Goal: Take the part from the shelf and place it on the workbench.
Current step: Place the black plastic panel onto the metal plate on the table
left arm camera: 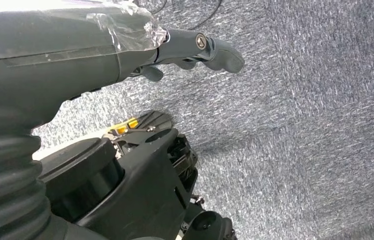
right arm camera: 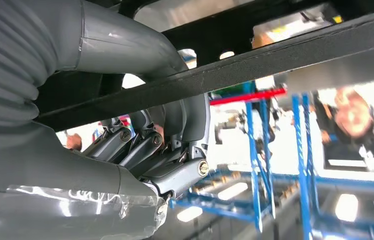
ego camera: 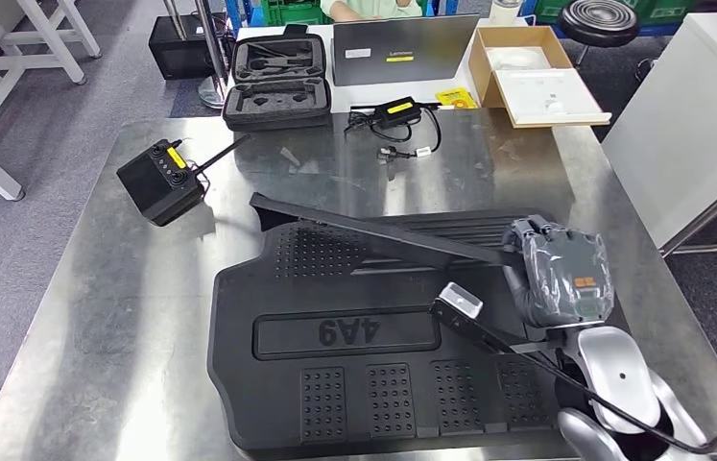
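Note:
The part is a large black moulded panel marked 4A9, lying flat across the steel workbench. Above it is a separate long slanted bar. My right hand grips that bar at its right end. In the right wrist view the thumb lies over the black bar and the fingers curl beneath it. My left hand hangs over grey carpet, its fingers stretched out, holding nothing.
At the workbench's back left sits a black box with an antenna. Beyond the far edge are an open black case, a laptop, a charger with cable and a cardboard box. A white table stands right. Blue shelf frames and a person are nearby.

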Available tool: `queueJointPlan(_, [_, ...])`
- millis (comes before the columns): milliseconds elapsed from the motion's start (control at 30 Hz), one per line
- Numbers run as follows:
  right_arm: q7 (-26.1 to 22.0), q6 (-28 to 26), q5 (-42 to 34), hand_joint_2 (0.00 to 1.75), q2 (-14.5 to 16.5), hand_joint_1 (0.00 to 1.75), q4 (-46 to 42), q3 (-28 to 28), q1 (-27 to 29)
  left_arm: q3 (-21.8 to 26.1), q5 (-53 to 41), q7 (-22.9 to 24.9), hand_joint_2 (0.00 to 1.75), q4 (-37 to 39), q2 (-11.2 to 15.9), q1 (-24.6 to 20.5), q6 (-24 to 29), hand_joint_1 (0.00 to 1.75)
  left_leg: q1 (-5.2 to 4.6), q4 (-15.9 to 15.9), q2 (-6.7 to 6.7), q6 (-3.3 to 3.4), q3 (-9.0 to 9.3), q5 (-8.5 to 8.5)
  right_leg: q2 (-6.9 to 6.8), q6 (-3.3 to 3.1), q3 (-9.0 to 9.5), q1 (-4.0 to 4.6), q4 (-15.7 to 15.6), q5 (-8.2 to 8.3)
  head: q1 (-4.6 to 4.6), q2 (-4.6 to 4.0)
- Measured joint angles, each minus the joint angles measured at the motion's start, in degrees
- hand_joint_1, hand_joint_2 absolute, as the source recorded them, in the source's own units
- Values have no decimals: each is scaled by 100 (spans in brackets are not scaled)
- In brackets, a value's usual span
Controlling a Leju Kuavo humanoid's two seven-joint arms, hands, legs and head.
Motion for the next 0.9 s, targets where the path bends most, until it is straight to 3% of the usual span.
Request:
queueJointPlan(267, [-59, 77, -63, 175, 74, 175, -75, -78, 24, 0, -28, -7, 175, 2, 1, -1, 11, 0, 0, 0, 0, -2, 0, -2, 0, -1, 0, 0, 0, -2, 0, -1])
queueJointPlan(600, [385, 1029, -1067, 175, 100, 175, -79, -54, 10, 0, -50, -7, 175, 34, 2, -1, -64, 0, 0, 0, 0, -1, -1, -4, 0, -1, 1, 0, 0, -2, 0, 0])
queueJointPlan(900, [619, 1077, -1276, 175, 100, 175, -79, 2, -42, 0, -54, -7, 175, 46, 0, 4, -79, 0, 0, 0, -1, -1, 0, -4, -1, 1, 2, 0, 0, -4, 0, 0])
